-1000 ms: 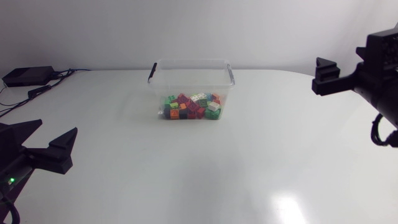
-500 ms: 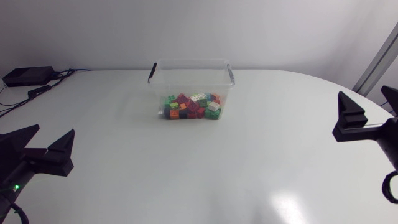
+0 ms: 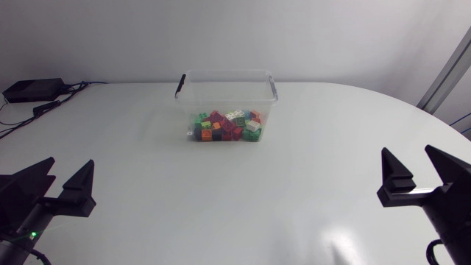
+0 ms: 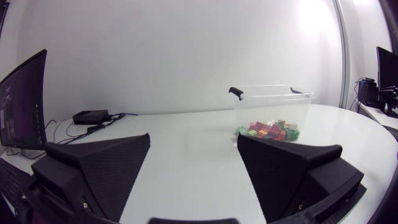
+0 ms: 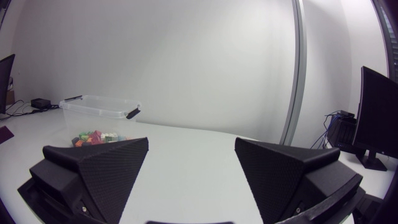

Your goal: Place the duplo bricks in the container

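While heaped in a jumble, seen as duplo bricks on the floor of the clear container (black handle at each end), far across the white table. Well apart, near left: left gripper, fingers spread wide, empty. Near right: right gripper, likewise wide, empty.

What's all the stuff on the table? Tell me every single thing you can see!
Table: one, white, under everything.
Container: one, clear with black handles, at the table's far middle.
Bricks: a pile too jumbled to count, green, red, orange, white and magenta, all inside the container.
Box: one, black, with cables, at the table's far left corner.
Left gripper: one, black, open and empty, at the near left.
Right gripper: one, black, open and empty, at the near right.
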Motion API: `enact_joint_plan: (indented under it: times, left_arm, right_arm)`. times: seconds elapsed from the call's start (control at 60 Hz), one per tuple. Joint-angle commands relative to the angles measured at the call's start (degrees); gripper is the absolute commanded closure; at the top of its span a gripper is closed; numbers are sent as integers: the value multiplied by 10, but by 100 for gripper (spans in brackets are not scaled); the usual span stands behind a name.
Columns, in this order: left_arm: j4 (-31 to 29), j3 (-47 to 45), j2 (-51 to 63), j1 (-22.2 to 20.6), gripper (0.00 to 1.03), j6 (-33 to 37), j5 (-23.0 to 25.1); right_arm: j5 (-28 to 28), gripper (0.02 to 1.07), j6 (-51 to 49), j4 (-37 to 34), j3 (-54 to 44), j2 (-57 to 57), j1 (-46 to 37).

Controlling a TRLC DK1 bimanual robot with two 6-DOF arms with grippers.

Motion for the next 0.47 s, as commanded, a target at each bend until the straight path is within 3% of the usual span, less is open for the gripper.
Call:
enact_joint_plan:
  times: [0.0,0.45]
  left_arm:
    - [13,-24,-17,-8,6,-25,-5]
    - [23,-43,-38,-16,10,-41,-12]
  right_arm:
    - [-11,7,31,-9,-31,-26,-8]
    - [-27,7,51,-19,-63,-62,-16]
